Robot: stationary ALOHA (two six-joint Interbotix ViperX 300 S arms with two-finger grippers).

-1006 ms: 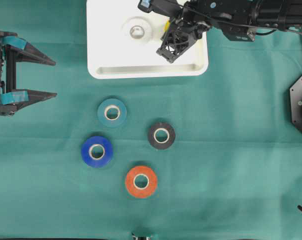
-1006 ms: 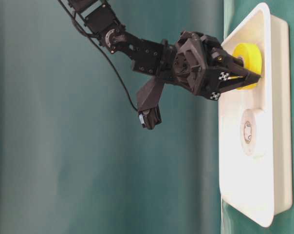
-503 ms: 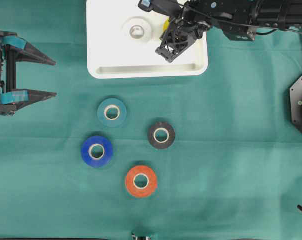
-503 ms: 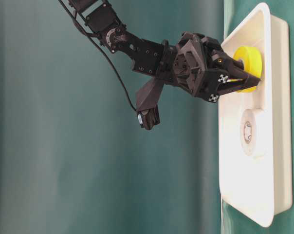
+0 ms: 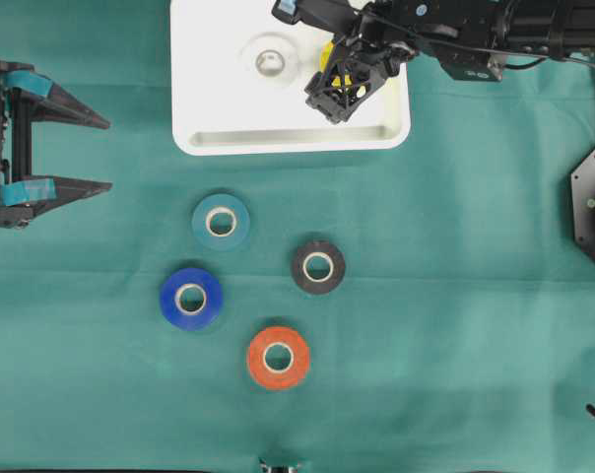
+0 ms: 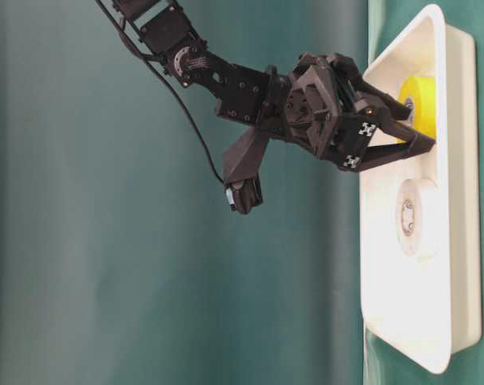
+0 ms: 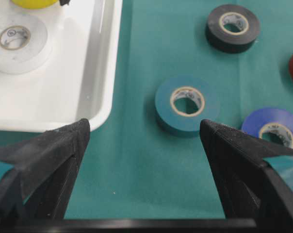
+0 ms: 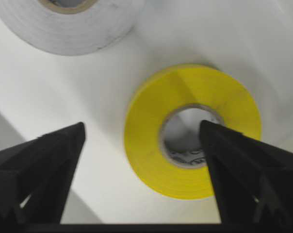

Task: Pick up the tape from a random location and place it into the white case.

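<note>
right jaws [image 8: 141,141] spread | yellow tape [image 8: 192,130] flat in white case [image 5: 219,138] | green cloth [image 5: 455,296]

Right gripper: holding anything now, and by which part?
Nothing. The right gripper stands open over the yellow tape roll, which lies flat in the white plastic case. Left gripper is open and empty.

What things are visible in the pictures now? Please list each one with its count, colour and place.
white case: 1, white, top middle of the green cloth
yellow tape: 1, in the case, between the open right jaws
white tape: 1, in the case
teal tape: 1, on the cloth below the case
black tape: 1, on the cloth
blue tape: 1, on the cloth
orange tape: 1, nearest the bottom edge
left end effector: 1, black, open, left edge
right end effector: 1, black, open, over the case
</note>
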